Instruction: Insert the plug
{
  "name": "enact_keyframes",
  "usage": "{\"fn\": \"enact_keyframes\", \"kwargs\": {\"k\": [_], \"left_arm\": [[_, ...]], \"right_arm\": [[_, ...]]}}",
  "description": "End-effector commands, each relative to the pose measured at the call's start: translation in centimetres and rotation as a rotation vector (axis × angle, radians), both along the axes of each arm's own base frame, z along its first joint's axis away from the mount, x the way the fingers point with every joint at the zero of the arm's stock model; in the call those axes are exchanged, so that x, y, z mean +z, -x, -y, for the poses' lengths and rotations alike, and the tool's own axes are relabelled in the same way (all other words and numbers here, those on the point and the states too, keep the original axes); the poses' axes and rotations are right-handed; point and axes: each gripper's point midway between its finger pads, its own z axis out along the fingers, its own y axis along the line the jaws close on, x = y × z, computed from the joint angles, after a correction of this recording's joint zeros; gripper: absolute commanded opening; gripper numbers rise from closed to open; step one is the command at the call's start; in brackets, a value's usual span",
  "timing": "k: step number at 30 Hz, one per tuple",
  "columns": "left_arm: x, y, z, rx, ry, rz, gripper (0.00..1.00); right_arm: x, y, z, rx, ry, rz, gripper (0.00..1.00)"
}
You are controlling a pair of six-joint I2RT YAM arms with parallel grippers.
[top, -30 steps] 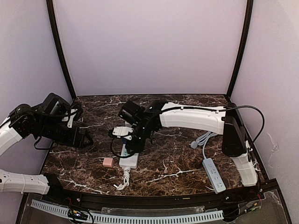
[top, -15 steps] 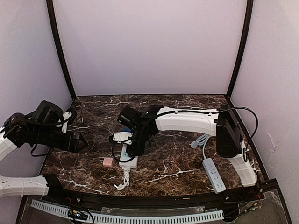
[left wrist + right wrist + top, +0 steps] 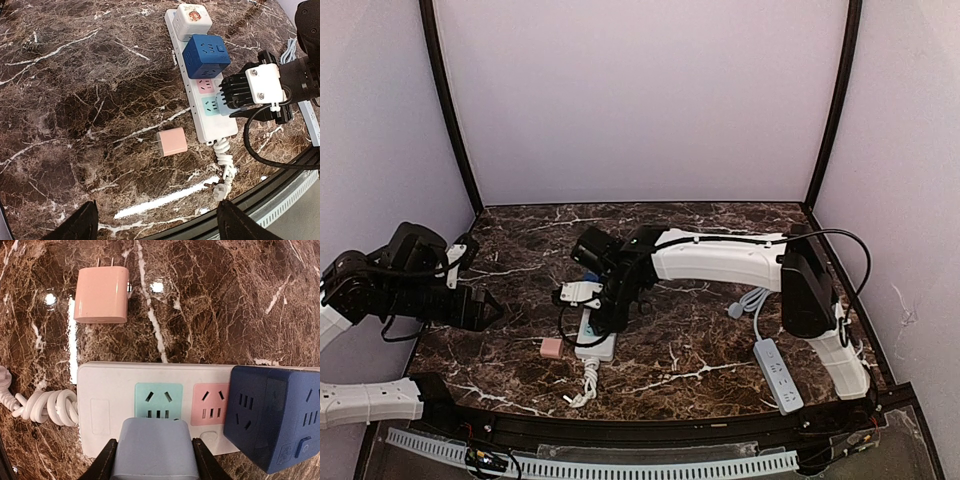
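right fingers [image 3: 106,465] pinch a light blue plug [image 3: 152,440], one finger on each side of its body. the plug hangs directly over the teal socket [image 3: 159,397] of the white power strip [image 3: 105,390]. its near edge overlaps that socket in the right wrist view, and its prongs are hidden, so cannot tell whether they have entered the slots. the teal socket is the last one before the cord end of the strip. next to it is a pink socket [image 3: 214,402], unoccupied, then a dark blue cube adapter [image 3: 272,417] seated in the strip. beyond the cube, a white adapter [image 3: 192,20] with a small printed picture sits in the far socket. the strip lies flat on the dark marbled worktop [image 3: 700,350], near centre-left, with its white coiled cord [image 3: 45,407] bunched at the near end. a pink adapter [image 3: 101,295] lies on its side on the worktop just beside the strip, apart from it, with two prongs showing. left fingers [image 3: 80,227] are spread wide with nothing between them. they hover over bare worktop at the left edge, well apart from the strip. a second power strip [image 3: 778,375] lies at the right of the worktop, beside the right arm's base, with a grey cable [image 3: 750,300] running from it.
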Motion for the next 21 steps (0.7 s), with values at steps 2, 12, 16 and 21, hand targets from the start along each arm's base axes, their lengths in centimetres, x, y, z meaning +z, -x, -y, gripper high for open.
{"fn": "enact_keyframes", "kwargs": {"k": [2, 12, 16, 21], "left_arm": [[-0.6, 0.0, 0.1, -0.005, 0.002, -0.010, 0.82], [-0.6, -0.4, 0.8, -0.017, 0.010, -0.009, 0.82], [-0.5, -0.4, 0.9, -0.017, 0.016, -0.009, 0.82], [-0.6, -0.4, 1.1, -0.024, 0.019, -0.018, 0.82]], "right_arm": [[-0.5, -0.7, -0.8, 0.007, -0.017, 0.002, 0.00], [-1.5, -0.4, -0.1, 0.006, 0.014, -0.020, 0.00], [-2.0, -0.7, 0.3, -0.007, 0.034, -0.011, 0.00], [-2.5, -0.9, 0.1, -0.018, 0.043, -0.012, 0.00]]}}
